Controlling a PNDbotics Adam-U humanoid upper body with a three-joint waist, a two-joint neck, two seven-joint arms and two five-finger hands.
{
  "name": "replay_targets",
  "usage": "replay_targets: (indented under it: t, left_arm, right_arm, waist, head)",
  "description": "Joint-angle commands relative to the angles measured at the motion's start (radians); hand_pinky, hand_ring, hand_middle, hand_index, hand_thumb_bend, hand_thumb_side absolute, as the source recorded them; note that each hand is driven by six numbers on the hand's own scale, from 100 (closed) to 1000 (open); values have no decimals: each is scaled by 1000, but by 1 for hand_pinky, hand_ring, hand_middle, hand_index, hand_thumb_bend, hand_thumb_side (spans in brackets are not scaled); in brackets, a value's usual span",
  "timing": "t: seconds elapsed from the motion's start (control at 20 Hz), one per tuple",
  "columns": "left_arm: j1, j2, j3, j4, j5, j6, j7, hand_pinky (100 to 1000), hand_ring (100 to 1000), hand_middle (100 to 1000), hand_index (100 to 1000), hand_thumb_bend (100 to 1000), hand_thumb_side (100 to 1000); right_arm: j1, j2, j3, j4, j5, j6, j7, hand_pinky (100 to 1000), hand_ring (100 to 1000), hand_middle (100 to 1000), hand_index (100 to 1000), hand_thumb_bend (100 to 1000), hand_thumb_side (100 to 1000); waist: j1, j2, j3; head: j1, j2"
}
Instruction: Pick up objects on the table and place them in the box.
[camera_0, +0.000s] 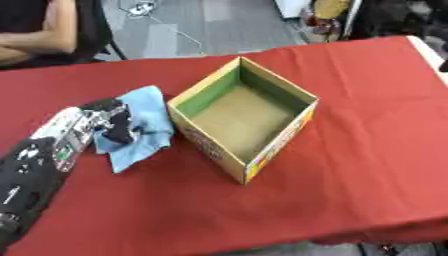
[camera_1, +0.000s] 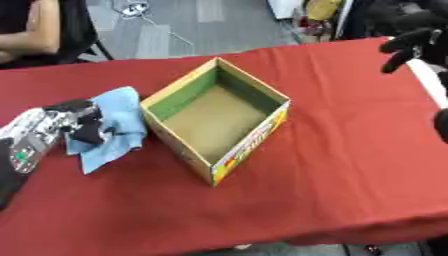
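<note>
While its left hand (camera_0: 112, 122) curled on the blue cloth (camera_0: 149, 112), the box (camera_0: 242, 119) sat open.
Right hand (camera_1: 404, 46) showed blurry at the edge of the red tabletop (camera_0: 367, 130); fingers unclear.

Light blue crumpled cloth (camera_0: 144, 120). Open cardboard box (camera_0: 282, 142): tan floor, green inner walls, yellow-red print outside. Red-covered bench (camera_0: 350, 170). Black-silver left hand (camera_0: 112, 122).

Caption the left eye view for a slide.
Left hand curled on the blue cloth beside the empty open box on the red table.
</note>
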Motion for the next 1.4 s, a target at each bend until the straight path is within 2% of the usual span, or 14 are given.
replay_targets:
  t: [0.05,0.3,0.35,0.4,0.45,0.5,0.55,0.6,0.65,0.7,0.75,0.85,1.05,1.4]
  left_arm:
    - [4,48,41,-59,138,35,78,100,100,116,105,100,360]
    - [28,75,62,-115,230,64,159,100,100,153,136,100,356]
    - [30,83,58,-128,212,64,163,100,100,300,276,100,312]
    - [33,90,52,-141,176,63,156,100,164,369,370,100,296]
    - [34,102,39,-159,107,59,131,470,506,614,670,152,161]
    - [35,112,28,-186,4,48,85,470,506,614,670,152,161]
    - [34,122,17,-215,-114,28,18,807,811,845,956,642,502]
    - [32,127,14,-247,-227,4,-55,786,793,831,937,604,468]
    - [30,128,18,-277,-317,-22,-122,884,903,928,1000,834,698]
    - [29,127,25,-303,-383,-44,-179,878,888,914,1000,807,663]
    - [28,125,31,-324,-428,-62,-223,913,946,953,1000,877,755]
    - [23,123,34,-348,-474,-85,-280,950,986,977,1000,896,794]
    - [-3,118,10,-362,-547,-127,-339,994,1000,977,1000,886,797]
    - [-40,93,-42,-315,-589,-202,-397,984,999,977,1000,900,872]
  right_arm:
    - [-8,-9,-8,-16,2,1,-2,570,724,818,977,452,645]
    - [-6,-9,-8,-16,3,1,-2,569,723,816,976,453,644]
    - [-6,-9,-8,-16,3,1,-2,569,723,816,976,454,644]
    - [-6,-9,-8,-16,3,1,-1,569,723,816,976,454,644]
    - [-6,-9,-7,-16,3,1,0,568,723,816,976,454,644]
    - [-6,-9,-7,-16,3,1,1,568,723,816,976,454,644]
    - [-5,-10,-6,-16,3,1,2,568,723,816,977,454,644]
    - [-5,-9,-6,-16,3,2,4,568,723,816,977,454,644]
    - [-5,-9,-6,-16,3,2,5,568,723,816,977,453,644]
    - [-4,-9,-5,-16,3,2,6,568,723,816,977,453,644]
    - [-4,-10,-5,-16,2,2,7,568,723,816,977,453,644]
    - [-4,-10,-5,-16,1,2,9,568,723,816,977,452,644]
    - [-6,-10,-4,-16,-1,3,12,568,723,816,977,452,644]
    - [-11,-9,-2,-16,-4,4,18,568,722,814,977,449,645]
  waist:
    - [-1,-9,2]
    - [-1,-11,4]
    - [-1,-11,4]
    - [-1,-10,3]
    - [0,-10,2]
    - [0,-10,2]
    - [0,-10,2]
    - [0,-10,2]
    - [0,-10,2]
    - [0,-10,3]
    - [0,-11,3]
    - [0,-11,3]
    - [0,-11,0]
    - [1,-10,-3]
  head:
    - [-10,-1]
    - [-11,-1]
    - [-11,-1]
    - [-11,-1]
    - [-10,-1]
    - [-10,-1]
    - [-9,-1]
    - [-9,-1]
    - [-9,-1]
    - [-9,-1]
    - [-10,-1]
    - [-11,-1]
    - [-10,-1]
    - [-8,-1]
